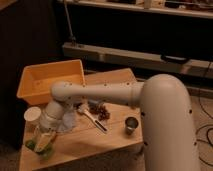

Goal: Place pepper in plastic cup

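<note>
Green plastic cup (44, 148) sits under your gripper (44, 140); grip state can't be told. Likely placing the pepper.

Yellow bin (50, 80), white cup (32, 115), dark metal cup (130, 125) on wooden table (100, 142)

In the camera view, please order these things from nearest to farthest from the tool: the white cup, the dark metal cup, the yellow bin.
The tool is low at the table's front left.
1. White cup, just behind it, left.
2. Yellow bin, back left.
3. Dark metal cup, far right.
</note>
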